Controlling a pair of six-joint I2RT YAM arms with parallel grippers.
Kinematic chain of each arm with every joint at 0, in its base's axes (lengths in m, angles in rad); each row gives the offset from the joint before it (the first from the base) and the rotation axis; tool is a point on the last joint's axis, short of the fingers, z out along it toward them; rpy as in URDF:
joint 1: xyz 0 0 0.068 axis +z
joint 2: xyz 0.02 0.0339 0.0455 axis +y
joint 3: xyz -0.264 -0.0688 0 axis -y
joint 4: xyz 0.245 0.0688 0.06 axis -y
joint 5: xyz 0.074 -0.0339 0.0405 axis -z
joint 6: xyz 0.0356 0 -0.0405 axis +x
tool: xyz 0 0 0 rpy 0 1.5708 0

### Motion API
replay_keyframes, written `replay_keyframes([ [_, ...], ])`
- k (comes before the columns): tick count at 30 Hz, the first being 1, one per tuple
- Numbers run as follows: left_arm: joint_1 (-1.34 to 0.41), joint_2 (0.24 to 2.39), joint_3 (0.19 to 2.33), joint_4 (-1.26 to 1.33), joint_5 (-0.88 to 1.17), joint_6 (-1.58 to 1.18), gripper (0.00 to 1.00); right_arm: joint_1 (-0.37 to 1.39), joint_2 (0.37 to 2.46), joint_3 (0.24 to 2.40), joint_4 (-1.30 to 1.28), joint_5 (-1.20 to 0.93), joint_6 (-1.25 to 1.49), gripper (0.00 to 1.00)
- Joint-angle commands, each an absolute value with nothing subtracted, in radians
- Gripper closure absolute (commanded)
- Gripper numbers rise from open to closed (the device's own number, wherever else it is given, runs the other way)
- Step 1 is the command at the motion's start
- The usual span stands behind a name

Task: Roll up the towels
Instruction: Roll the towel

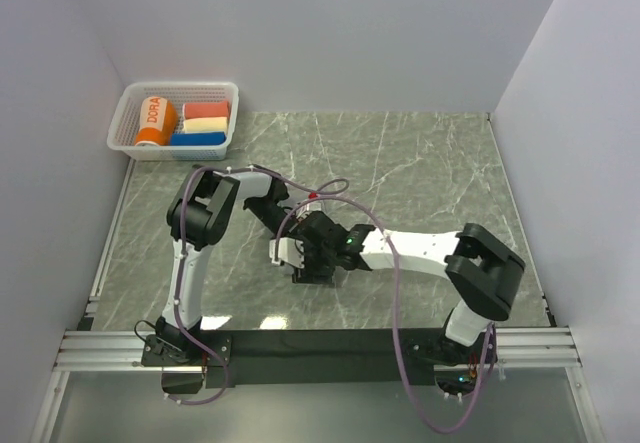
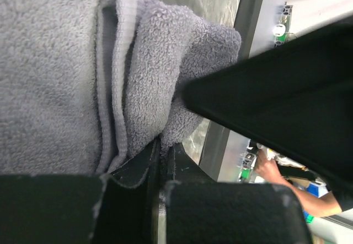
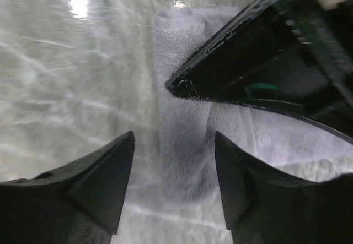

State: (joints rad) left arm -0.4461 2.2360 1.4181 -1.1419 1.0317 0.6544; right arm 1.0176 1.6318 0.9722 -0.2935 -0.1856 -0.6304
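The grey towel [image 2: 66,79] fills the left wrist view as a thick, partly rolled bundle with a folded hem. My left gripper [image 2: 164,145] is shut on a fold at its edge. In the right wrist view the same grey towel [image 3: 185,145] lies as a roll on the marble table. My right gripper [image 3: 174,136] hangs open over it, one finger on each side and not touching. In the top view both grippers [image 1: 312,253] meet mid-table and hide the towel. The orange towel [image 1: 155,121] sits rolled in the basket, showing "DORA" lettering.
A white basket [image 1: 180,88] stands at the table's far left corner, holding red, cream and blue rolls [image 1: 205,123] beside the orange one. Grey walls close in the table on three sides. A metal rail [image 1: 320,348] runs along the near edge.
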Motion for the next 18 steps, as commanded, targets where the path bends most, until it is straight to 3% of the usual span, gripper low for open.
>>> replay_keyframes([
  [1,-0.417,2.299,1.379,-1.046,0.756,0.739,0.97,1.023,1.704,0.968,-0.173,-0.150,-0.650,0.36],
  [2,-0.407,2.296,1.374,-1.048,0.755,0.744,0.97,1.023,1.718,0.969,-0.172,-0.152,-0.649,0.39],
  [5,-0.381,2.278,1.342,-1.049,0.750,0.752,0.97,1.023,1.761,0.989,-0.178,-0.185,-0.637,0.60],
  [9,-0.350,2.243,1.304,-1.031,0.753,0.753,0.98,1.020,1.799,1.046,-0.228,-0.300,-0.575,1.00],
  [13,-0.318,2.139,1.258,-0.986,0.794,0.730,0.76,1.000,1.822,1.081,-0.331,-0.451,-0.538,1.00],
  [18,-0.247,2.039,1.249,-0.988,0.833,0.707,0.63,0.989,1.850,1.089,-0.402,-0.557,-0.516,1.00],
])
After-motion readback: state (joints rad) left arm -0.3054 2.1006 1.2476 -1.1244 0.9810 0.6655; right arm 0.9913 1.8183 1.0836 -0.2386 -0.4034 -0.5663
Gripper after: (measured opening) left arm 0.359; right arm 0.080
